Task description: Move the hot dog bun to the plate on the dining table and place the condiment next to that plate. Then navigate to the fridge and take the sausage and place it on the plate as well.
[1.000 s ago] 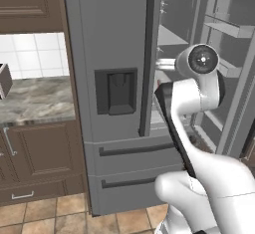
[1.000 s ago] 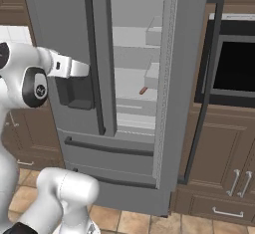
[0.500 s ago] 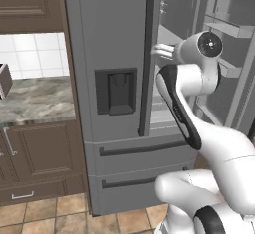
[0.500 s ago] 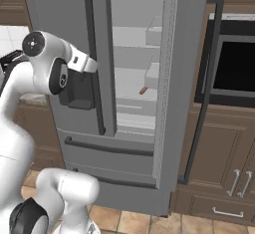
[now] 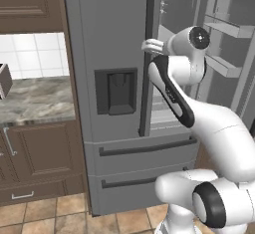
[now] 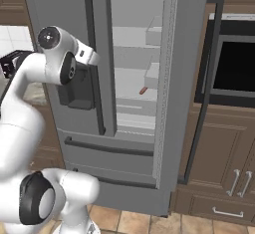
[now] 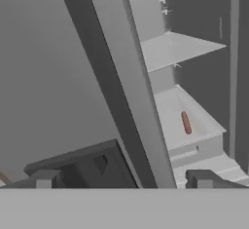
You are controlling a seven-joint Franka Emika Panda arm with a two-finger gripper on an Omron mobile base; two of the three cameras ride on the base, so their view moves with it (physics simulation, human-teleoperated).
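The hand [image 7: 124,179] was open and gripped nothing, its two dark finger tips [image 7: 44,179] standing wide apart at the bottom of the hand view. It was raised in front of the fridge [image 5: 109,39], level with the upper part of the long black vertical handle [image 5: 147,58], and it looked past the edge of the shut left door into the open right half. The sausage [image 7: 186,123], a small reddish-brown stick, lay ahead of the hand and roughly in line with its right tip, flat on a grey inner shelf [image 7: 194,130] and well apart from the fingers. From the right base view the sausage [image 6: 143,90] showed as a small red mark on a shelf inside the compartment, beyond the arm's white wrist. Directly ahead of the left tip was the dark water dispenser [image 5: 115,91] set into the shut door. Left of the fridge stood a marble-topped counter [image 5: 30,98] over brown cabinets [image 5: 35,153].
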